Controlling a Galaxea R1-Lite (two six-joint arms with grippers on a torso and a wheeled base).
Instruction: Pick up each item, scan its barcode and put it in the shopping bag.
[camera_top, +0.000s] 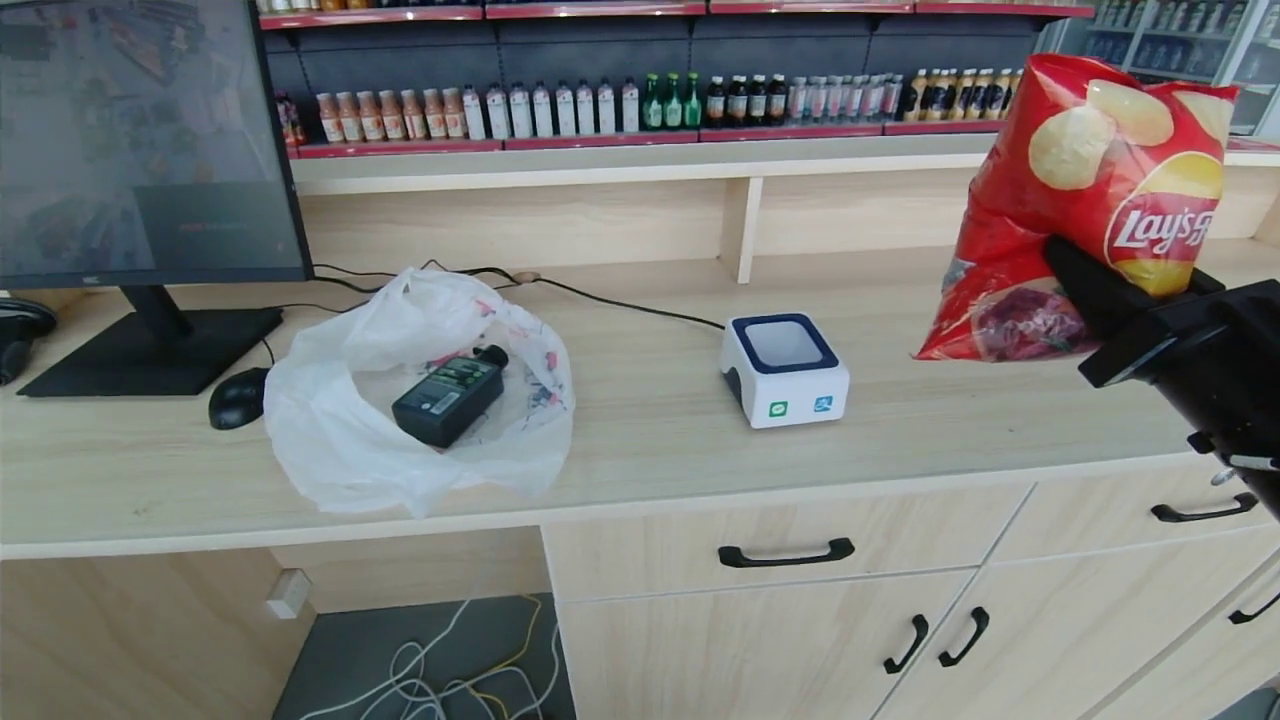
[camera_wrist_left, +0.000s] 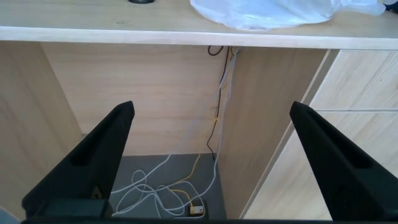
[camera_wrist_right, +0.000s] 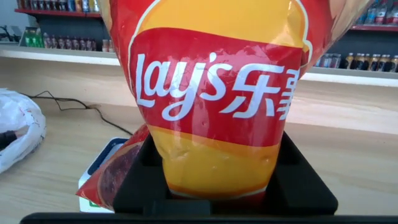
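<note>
High above the counter (camera_top: 650, 450), the right claw (camera_top: 1125, 285) grips a chip bag (camera_top: 1090, 170) (left claw (camera_wrist_left: 211, 109) gapes open below its edge).

A pale wooden counter (camera_top: 640, 450) stretches below and left of the right claw (camera_top: 1120, 285). Under it are drawers (camera_top: 780, 520) with black handles (camera_top: 786, 553). Behind the claw are shelves (camera_top: 600, 142) of bottles (camera_top: 560, 108). Far down to its left, cables (camera_top: 440, 675) lie on a grey floor (camera_top: 350, 650).

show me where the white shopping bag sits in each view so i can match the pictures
head view: the shopping bag lies open on the counter, between the mouse and the scanner.
left wrist view: its plastic sits on the counter near the front edge, higher than the open left gripper.
right wrist view: a slice of it shows on the counter, beside the held chip bag.
shared landmark: the pale wooden counter.
</note>
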